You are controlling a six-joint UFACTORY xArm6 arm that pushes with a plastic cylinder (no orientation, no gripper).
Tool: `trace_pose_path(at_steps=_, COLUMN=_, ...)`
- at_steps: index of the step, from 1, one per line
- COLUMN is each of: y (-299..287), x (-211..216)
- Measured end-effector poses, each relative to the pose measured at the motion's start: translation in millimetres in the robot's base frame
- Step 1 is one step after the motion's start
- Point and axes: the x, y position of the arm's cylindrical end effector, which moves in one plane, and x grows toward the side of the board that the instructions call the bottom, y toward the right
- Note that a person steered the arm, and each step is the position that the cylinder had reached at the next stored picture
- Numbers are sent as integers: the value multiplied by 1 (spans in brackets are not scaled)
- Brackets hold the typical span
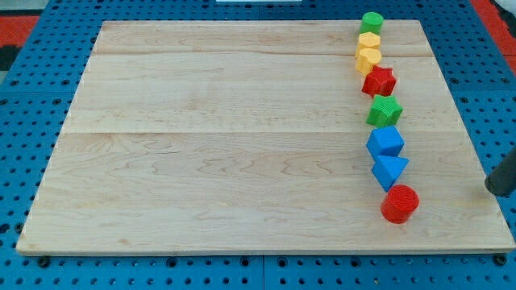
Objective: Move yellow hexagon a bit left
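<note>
The yellow hexagon [369, 40] sits near the board's top right, just below a green cylinder [372, 22] and touching a second yellow block [368, 60], heart-like in shape, beneath it. My tip [491, 191] shows at the view's right edge as a dark rod end. It is far below and to the right of the yellow hexagon, and to the right of the red cylinder [400, 203]. It touches no block.
Below the yellow blocks, a column runs down the board's right side: a red star [379, 81], a green star [384, 110], a blue cube [385, 142], a blue triangle [390, 170] and the red cylinder. The wooden board [226, 137] lies on a blue pegboard.
</note>
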Motion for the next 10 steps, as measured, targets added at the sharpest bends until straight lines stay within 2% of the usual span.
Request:
trace_pose_path(at_steps=4, y=1, x=-19)
trace_pose_path(at_steps=5, y=40, x=-43)
trace_pose_path(at_steps=6, y=44, x=-54)
trace_pose_path(at_steps=7, y=43, x=-94)
trace_pose_path(at_steps=8, y=44, x=-159)
trace_pose_path(at_steps=10, y=41, x=-165)
